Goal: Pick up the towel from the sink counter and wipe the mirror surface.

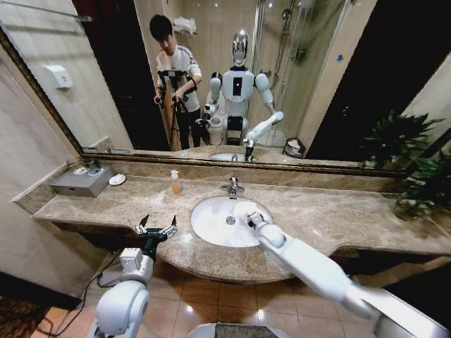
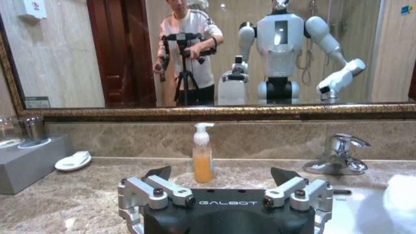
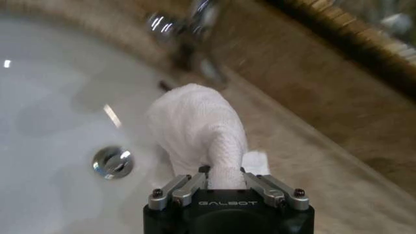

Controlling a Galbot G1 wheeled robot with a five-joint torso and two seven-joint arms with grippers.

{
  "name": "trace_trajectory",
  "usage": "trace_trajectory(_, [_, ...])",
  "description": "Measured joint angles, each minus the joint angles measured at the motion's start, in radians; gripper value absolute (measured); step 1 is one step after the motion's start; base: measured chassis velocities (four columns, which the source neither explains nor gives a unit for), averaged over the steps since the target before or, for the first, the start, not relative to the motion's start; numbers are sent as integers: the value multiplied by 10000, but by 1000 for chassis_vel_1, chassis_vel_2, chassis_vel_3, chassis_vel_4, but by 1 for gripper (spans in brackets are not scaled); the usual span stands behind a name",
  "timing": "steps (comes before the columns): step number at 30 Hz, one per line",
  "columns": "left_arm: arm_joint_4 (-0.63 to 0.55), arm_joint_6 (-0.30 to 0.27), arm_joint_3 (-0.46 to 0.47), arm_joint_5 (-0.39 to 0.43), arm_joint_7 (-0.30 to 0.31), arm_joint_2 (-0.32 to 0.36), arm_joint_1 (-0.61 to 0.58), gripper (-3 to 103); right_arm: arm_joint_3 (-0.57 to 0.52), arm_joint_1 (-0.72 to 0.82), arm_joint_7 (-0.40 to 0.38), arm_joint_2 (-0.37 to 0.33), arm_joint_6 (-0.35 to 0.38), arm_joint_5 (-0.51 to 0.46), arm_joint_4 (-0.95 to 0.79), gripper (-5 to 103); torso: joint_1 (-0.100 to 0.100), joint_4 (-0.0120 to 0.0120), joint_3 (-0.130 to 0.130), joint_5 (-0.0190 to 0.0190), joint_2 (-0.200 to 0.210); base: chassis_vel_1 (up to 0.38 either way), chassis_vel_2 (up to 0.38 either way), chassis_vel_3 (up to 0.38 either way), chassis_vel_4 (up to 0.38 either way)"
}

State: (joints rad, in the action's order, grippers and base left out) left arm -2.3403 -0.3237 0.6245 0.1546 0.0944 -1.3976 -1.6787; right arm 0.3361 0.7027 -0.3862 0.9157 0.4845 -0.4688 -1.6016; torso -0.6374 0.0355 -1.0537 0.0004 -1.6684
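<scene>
The white fluffy towel (image 1: pixel 242 209) hangs from my right gripper (image 1: pixel 251 219) over the right rim of the oval basin (image 1: pixel 211 224). In the right wrist view the gripper (image 3: pixel 224 171) is shut on a fold of the towel (image 3: pixel 192 119), which droops toward the basin. My left gripper (image 1: pixel 156 228) hovers open at the front edge of the sink counter (image 1: pixel 338 211), left of the basin; its fingers (image 2: pixel 159 172) are spread with nothing between them. The mirror (image 1: pixel 317 70) fills the wall behind the counter. The towel (image 2: pixel 403 192) also shows at the edge of the left wrist view.
A chrome tap (image 1: pixel 232 187) stands behind the basin. An orange soap bottle (image 1: pixel 175 182) is left of it, with a white dish (image 1: pixel 117 179) and a grey box (image 1: pixel 83 181) farther left. A potted plant (image 1: pixel 423 186) stands at the counter's right end.
</scene>
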Motion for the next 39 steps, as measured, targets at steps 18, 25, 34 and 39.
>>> trace_trajectory(18, [0, 0, 1, 0, 1, 0, 1, 100, -5717, 2321, 103, 783, -1108, 666, -1195, 14, 0, 0, 1, -6, 0, 0, 0, 0, 0])
trace_trajectory(25, [0, 0, 1, 0, 0, 0, 0, 100, -8143, 3984, 1407, 961, -971, 642, -1704, 14, 1, 3, 1, -4, 0, 0, 0, 0, 0])
trace_trajectory(34, [0, 0, 0, 0, 0, 0, 0, 100, -8476, 3861, 1573, 1206, 2338, -1415, -2131, 14, 1, 9, 1, -8, 0, 0, 0, 0, 0])
trace_trajectory(39, [0, 0, 1, 0, 0, 0, 0, 100, -8141, 3329, 1359, 1258, 2509, -1472, -1440, 14, -3, 11, 0, -4, 0, 0, 0, 0, 0])
